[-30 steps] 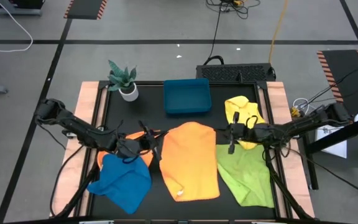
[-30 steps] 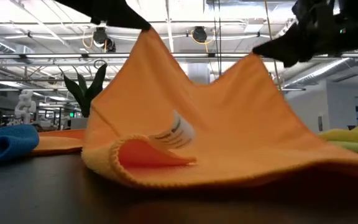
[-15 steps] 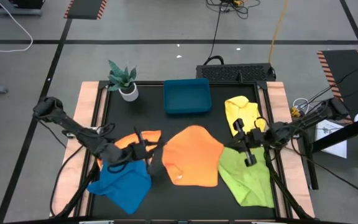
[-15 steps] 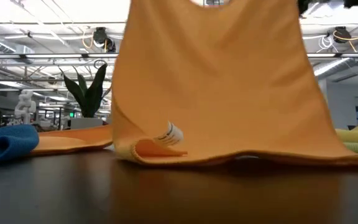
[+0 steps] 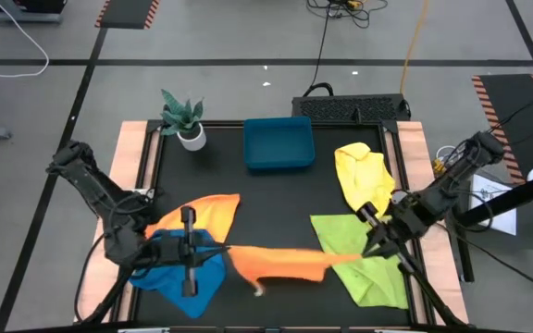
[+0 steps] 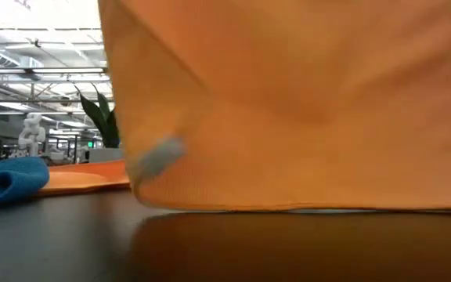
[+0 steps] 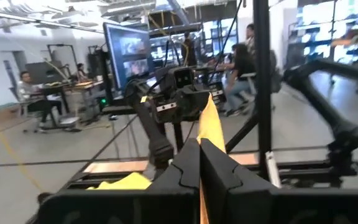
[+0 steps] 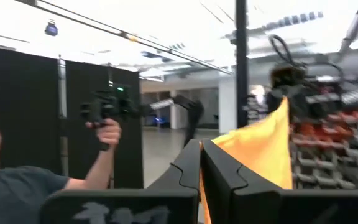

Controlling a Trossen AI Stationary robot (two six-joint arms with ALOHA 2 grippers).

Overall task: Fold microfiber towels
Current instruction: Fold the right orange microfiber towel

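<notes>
Orange towel stretched between both arms

The orange towel (image 5: 280, 262) hangs lifted, long axis across the worktop (image 5: 276, 190) (left to right); left gripper (image 5: 213, 248) and right gripper (image 5: 366, 248) fingers clench its ends.

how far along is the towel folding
Early: no towel looks folded yet. In hand: left gripper and right gripper hold the orange towel stretched above the table. Left: the blue, green, yellow and second orange towels lie crumpled.
</notes>
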